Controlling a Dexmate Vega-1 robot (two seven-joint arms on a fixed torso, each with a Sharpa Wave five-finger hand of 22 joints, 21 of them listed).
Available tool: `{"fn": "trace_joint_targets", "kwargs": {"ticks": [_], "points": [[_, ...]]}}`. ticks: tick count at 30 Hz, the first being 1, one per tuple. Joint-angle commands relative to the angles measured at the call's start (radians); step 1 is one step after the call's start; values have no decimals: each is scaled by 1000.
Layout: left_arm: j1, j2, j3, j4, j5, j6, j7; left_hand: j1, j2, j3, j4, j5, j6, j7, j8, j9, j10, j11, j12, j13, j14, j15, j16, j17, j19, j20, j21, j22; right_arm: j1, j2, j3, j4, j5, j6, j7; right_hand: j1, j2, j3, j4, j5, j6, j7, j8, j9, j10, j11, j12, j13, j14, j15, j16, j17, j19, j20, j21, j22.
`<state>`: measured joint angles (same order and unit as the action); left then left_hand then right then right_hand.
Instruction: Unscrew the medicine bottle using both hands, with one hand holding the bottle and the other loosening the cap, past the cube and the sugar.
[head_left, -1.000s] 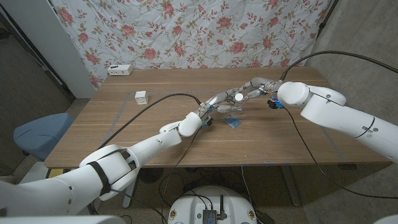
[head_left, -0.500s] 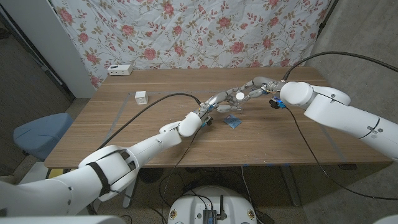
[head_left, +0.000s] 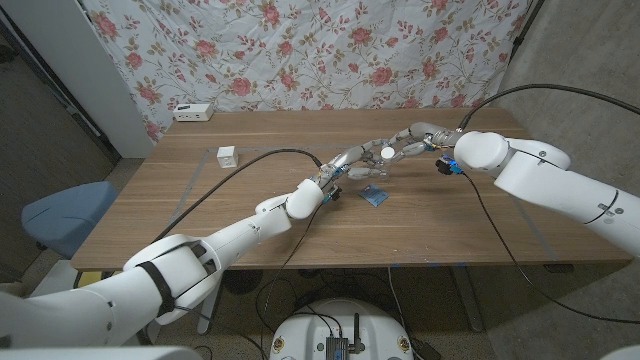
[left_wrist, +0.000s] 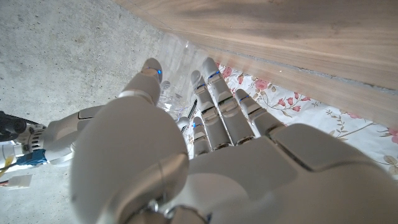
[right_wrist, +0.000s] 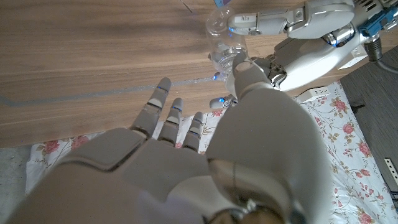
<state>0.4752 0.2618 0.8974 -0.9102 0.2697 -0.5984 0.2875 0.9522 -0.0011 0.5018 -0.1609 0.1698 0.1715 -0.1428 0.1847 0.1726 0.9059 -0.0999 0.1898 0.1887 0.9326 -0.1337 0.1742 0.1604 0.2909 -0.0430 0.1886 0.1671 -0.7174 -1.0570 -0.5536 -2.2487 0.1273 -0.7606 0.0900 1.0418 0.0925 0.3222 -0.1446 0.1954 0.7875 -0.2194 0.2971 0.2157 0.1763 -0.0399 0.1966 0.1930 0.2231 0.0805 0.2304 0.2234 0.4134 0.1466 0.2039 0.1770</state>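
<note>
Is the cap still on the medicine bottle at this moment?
Cannot tell for sure. In the head view a white cap shows at the bottle's top between the left hand and right hand, apparently seated.

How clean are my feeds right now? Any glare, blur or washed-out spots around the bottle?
Head view: even light, sharp, but the bottle is tiny between the left hand and right hand. Left wrist view: the hand's back looms large and soft, and the clear bottle blends into the grey wall. Right wrist view: bright highlights on the bottle, the near hand slightly blurred.
</note>
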Motion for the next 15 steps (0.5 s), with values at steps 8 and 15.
{"fn": "trace_joint_targets", "kwargs": {"ticks": [8,15], "points": [[7,19,-10,-35,12,17,13,4,13,11,7,5,7,-2,0,1,73,-70,8,3,10,-80,1,3,6,-118,-2,0,-49,-20,58,-8,58,34,-56,-10,0,-9,0,-4,10,11,2,2,7,9,7,2,7,7,7,0,12,2,10,1],[14,28,-15,-55,17,28,15,6,13,11,6,5,7,-2,0,1,72,-69,7,3,11,-82,2,3,6,-118,-2,0,-86,-31,99,-11,92,54,-86,-12,0,-10,-1,-4,13,13,1,2,7,11,7,2,7,8,7,0,14,1,10,1]]}}
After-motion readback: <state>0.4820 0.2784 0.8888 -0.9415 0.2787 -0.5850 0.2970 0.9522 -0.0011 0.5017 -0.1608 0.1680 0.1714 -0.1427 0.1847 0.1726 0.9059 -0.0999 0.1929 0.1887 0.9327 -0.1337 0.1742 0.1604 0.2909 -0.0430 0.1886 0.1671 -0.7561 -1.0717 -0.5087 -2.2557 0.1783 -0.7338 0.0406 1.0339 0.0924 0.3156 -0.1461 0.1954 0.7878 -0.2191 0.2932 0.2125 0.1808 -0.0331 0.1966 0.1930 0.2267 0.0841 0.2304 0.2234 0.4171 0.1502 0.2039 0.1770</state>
